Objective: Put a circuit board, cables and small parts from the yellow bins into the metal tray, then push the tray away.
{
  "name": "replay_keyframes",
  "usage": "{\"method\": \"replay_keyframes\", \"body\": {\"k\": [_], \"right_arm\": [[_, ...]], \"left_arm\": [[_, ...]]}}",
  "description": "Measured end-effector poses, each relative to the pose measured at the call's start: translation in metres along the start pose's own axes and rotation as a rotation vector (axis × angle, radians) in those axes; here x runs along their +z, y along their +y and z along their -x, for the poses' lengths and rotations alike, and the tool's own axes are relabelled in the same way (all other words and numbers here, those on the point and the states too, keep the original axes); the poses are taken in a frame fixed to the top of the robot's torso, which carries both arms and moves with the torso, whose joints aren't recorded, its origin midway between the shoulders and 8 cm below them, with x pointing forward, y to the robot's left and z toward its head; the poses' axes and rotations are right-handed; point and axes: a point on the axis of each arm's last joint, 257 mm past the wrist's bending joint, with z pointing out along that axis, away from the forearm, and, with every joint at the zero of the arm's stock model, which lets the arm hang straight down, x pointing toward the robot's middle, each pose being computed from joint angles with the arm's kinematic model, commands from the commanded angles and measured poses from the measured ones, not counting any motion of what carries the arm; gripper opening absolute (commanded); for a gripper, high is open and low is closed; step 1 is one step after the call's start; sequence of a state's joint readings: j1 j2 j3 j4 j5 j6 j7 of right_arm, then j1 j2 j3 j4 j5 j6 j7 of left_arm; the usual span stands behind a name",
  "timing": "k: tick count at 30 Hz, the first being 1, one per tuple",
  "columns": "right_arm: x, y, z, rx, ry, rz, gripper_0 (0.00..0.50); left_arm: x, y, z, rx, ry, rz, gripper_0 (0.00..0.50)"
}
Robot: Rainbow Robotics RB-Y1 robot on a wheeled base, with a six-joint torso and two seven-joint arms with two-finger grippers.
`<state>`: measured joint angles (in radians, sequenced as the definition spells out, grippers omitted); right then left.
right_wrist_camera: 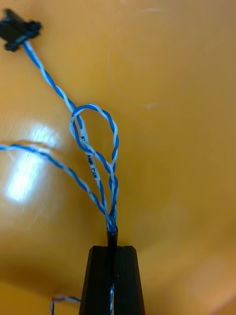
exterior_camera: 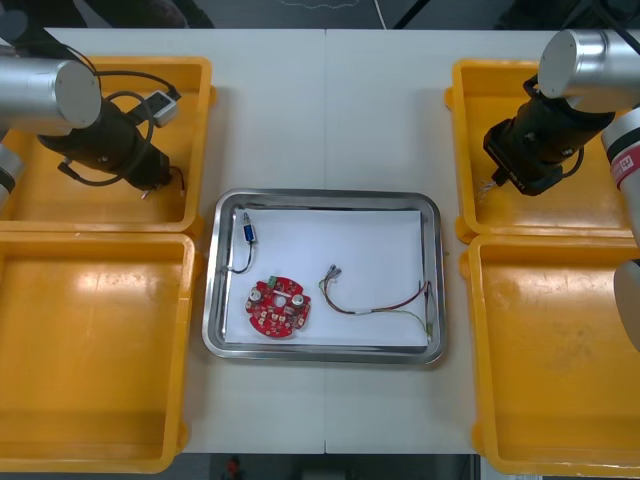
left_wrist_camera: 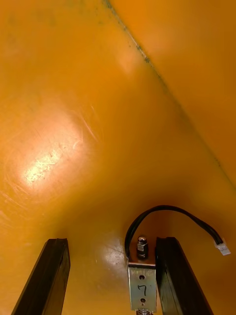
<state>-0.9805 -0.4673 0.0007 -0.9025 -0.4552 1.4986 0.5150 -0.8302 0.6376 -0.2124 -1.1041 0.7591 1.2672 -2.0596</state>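
Metal tray (exterior_camera: pixel 212 300): we get open room from centre to 1 o'clock. Circuit board (exterior_camera: pixel 279 308) blocks 7, small metal part (exterior_camera: pixel 246 226) at 10, red and yellow cable (exterior_camera: pixel 380 305) sprawls 3 to 5. Yellow bins (exterior_camera: pixel 100 340) wall 3 and 9; bare table (exterior_camera: pixel 325 110) at 12.

The left arm (exterior_camera: pixel 45 95) and right arm (exterior_camera: pixel 590 60) are silver tubes with black wrists (exterior_camera: pixel 105 140), looped leads (exterior_camera: pixel 128 97) and flat black fingers (left_wrist_camera: pixel 51 278).

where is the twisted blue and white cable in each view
Front view: held by the right gripper in the far right yellow bin.
Right wrist view: twisted blue and white cable clamped between its shut fingers.
Left wrist view: faces far left yellow bin, left gripper open.
Shared landmark: the right gripper.
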Motion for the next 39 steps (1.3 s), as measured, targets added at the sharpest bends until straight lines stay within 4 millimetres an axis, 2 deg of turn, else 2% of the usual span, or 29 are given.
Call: {"method": "replay_keyframes", "body": {"k": [4,5,6,7,8,14,19,24,31,34,39], "right_arm": [[-0.027,-0.001,-0.005,-0.049,-0.010,-0.027,0.000],[-0.035,0.000,-0.006,-0.060,-0.016,-0.029,0.000],[-0.042,0.001,-0.006,-0.068,-0.022,-0.025,0.000],[-0.050,0.001,-0.007,-0.075,-0.026,-0.024,0.000],[-0.059,0.000,-0.008,-0.081,-0.030,-0.025,0.000],[-0.101,-0.007,-0.011,-0.120,-0.077,-0.009,0.000],[-0.120,-0.003,-0.005,-0.212,-0.132,0.026,0.000],[-0.142,0.010,-0.006,-0.449,-0.188,0.071,0.000],[-0.170,0.032,-0.032,-0.699,-0.192,0.176,0.000],[-0.179,0.036,-0.044,-0.828,-0.204,0.211,0.000],[-0.195,0.035,-0.066,-1.035,-0.270,0.247,0.000]], "left_arm": [[0.004,0.000,-0.002,-0.006,-0.010,0.002,0.500],[0.004,0.000,-0.002,-0.007,-0.013,0.003,0.437],[0.004,0.001,-0.002,-0.007,-0.014,0.004,0.215],[0.004,0.001,-0.002,-0.007,-0.015,0.005,0.031],[0.004,0.002,-0.002,-0.007,-0.016,0.006,0.000],[0.003,0.001,-0.001,-0.007,-0.020,0.004,0.000],[-0.005,-0.003,-0.001,0.011,-0.007,-0.006,0.000],[-0.030,-0.008,0.001,0.012,0.004,-0.041,0.000],[-0.072,-0.014,0.017,0.017,-0.009,-0.040,0.000],[-0.086,-0.022,0.022,-0.110,0.000,-0.029,0.000],[-0.107,-0.030,0.018,-0.469,0.045,0.012,0.000]]}}
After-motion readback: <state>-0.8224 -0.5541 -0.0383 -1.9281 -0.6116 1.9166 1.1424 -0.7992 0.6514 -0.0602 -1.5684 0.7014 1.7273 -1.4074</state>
